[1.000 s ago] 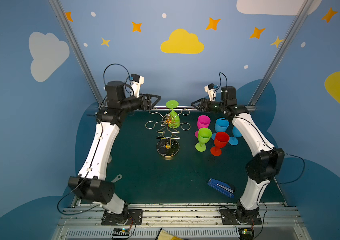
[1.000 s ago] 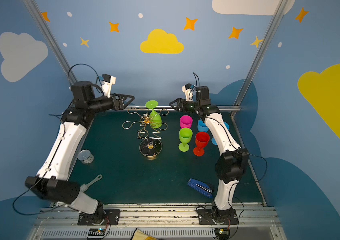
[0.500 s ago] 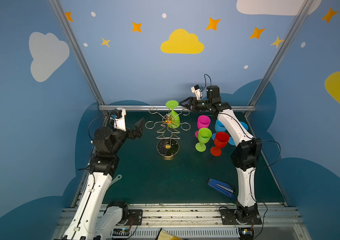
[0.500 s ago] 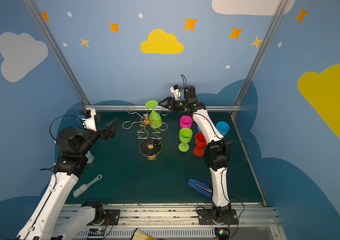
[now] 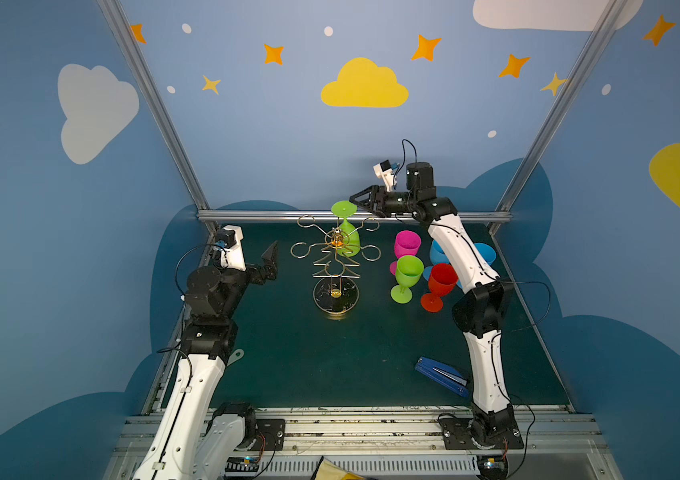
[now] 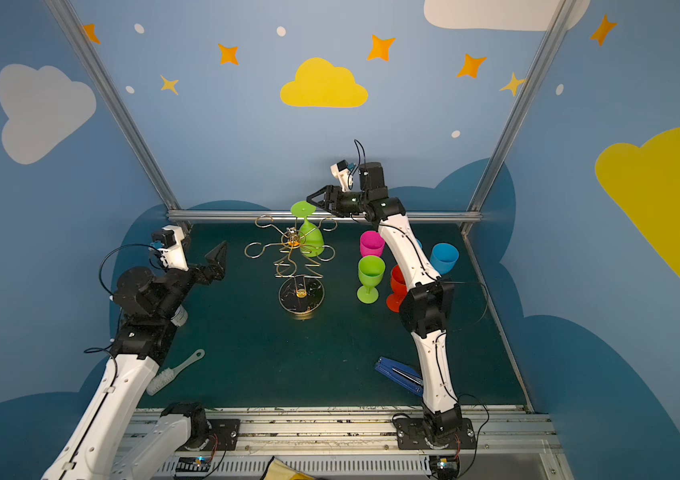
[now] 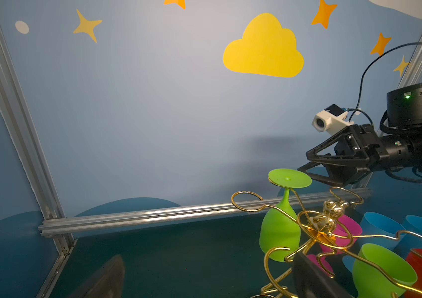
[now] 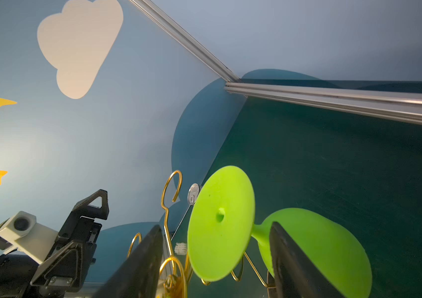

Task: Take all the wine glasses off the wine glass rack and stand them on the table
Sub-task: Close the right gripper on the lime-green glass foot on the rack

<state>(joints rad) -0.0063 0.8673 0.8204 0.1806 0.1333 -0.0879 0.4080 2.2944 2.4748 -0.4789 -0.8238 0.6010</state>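
A lime-green wine glass (image 5: 349, 237) hangs upside down from a rear top arm of the gold wire wine glass rack (image 5: 335, 266). Its round foot points up. My right gripper (image 5: 359, 204) is level with that foot, beside it. In the right wrist view the right gripper (image 8: 215, 260) is open. The foot of the wine glass (image 8: 220, 224) lies between its dark fingers (image 8: 137, 263) with gaps on both sides. My left gripper (image 5: 268, 261) hangs wide open left of the rack and holds nothing. In the left wrist view the rack (image 7: 318, 232) and the glass (image 7: 278, 232) lie off to one side.
Pink (image 5: 406, 244), green (image 5: 406, 274), red (image 5: 438, 284) and blue (image 5: 483, 253) glasses stand upright right of the rack, close under my right forearm. A blue stapler (image 5: 440, 376) lies front right. A brush (image 6: 172, 372) lies front left. The metal rear rail (image 5: 271, 215) runs just behind the rack.
My left arm has drawn back from the rack, down and to the left, and its gripper has opened wide. My right gripper has moved left to the hanging glass's foot, its jaws narrowing slightly.
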